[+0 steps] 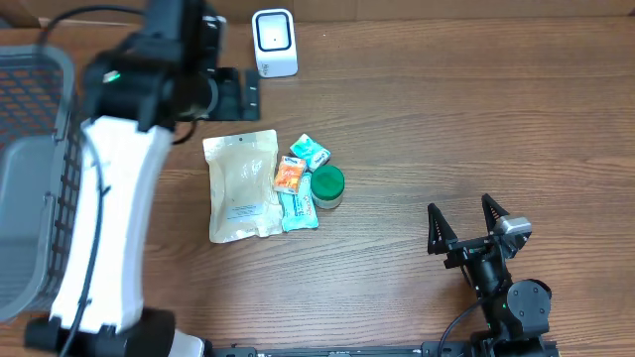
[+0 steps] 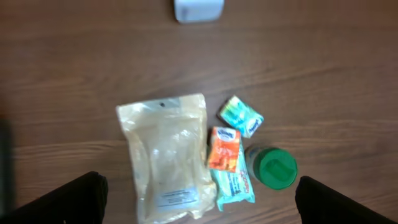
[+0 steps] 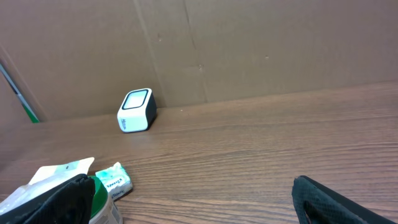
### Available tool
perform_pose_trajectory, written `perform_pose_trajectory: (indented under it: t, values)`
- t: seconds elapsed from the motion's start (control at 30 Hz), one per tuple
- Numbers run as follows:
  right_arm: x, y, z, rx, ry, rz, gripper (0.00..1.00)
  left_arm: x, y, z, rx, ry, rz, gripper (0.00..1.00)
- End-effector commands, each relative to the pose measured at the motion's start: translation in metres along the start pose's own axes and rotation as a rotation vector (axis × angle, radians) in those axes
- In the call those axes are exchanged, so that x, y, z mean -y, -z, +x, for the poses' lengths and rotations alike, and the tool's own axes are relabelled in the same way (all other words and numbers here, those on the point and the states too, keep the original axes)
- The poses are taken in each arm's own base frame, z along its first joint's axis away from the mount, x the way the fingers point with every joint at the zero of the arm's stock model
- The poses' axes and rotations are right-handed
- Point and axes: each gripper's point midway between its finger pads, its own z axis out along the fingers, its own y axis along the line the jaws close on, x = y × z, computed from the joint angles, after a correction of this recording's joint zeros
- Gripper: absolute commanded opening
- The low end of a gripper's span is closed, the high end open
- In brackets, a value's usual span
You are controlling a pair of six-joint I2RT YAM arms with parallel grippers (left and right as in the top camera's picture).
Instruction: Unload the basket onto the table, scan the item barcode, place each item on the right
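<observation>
The left pincer and right pincer are spread wide and empty. The pouch lies flat on the counter, near the scanner. It should be gripped by an edge, with its barcode left uncovered.

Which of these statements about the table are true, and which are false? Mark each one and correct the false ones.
1. The white scanner stands apart from the cluster of items. True.
2. The green-lidded jar sits in the basket. False: it stands on the table, next to the packets.
3. The orange packet lies between the beige pouch and the jar. True.
4. The beige pouch rests on top of the scanner. False: it lies flat on the table, clear of the scanner.
</observation>
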Motion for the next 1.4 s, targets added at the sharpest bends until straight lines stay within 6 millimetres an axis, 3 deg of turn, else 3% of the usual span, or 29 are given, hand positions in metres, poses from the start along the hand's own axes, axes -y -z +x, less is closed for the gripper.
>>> perform_pose_trajectory:
  t: [0.0, 0.23, 0.43, 0.57, 0.7, 0.93, 1.27, 1.37]
  values:
    - [0.003, 0.000, 0.002, 0.003, 0.004, 0.013, 1.00, -0.005, 0.021, 0.001, 0.025, 0.017, 0.043, 1.00]
    - [0.003, 0.000, 0.002, 0.003, 0.004, 0.012, 1.00, -0.011, 0.061, 0.038, -0.015, 0.060, 0.035, 1.00]
    - [0.003, 0.000, 0.002, 0.003, 0.004, 0.012, 1.00, -0.041, 0.097, 0.074, -0.039, 0.062, -0.132, 1.00]
    - [0.003, 0.000, 0.002, 0.003, 0.004, 0.013, 1.00, -0.061, 0.117, 0.071, 0.044, 0.056, -0.193, 1.00]
    - [0.003, 0.000, 0.002, 0.003, 0.004, 0.013, 1.00, -0.104, 0.132, 0.056, 0.140, 0.161, -0.269, 0.99]
    - [0.003, 0.000, 0.002, 0.003, 0.004, 0.013, 1.00, -0.154, 0.122, 0.045, 0.155, 0.326, -0.193, 0.99]
    - [0.010, 0.000, -0.004, 0.029, 0.005, 0.053, 1.00, -0.166, 0.082, 0.056, -0.025, 0.378, -0.150, 0.99]
    - [0.003, 0.000, -0.002, 0.018, -0.010, 0.015, 1.00, -0.168, 0.075, 0.056, -0.046, 0.384, -0.142, 1.00]
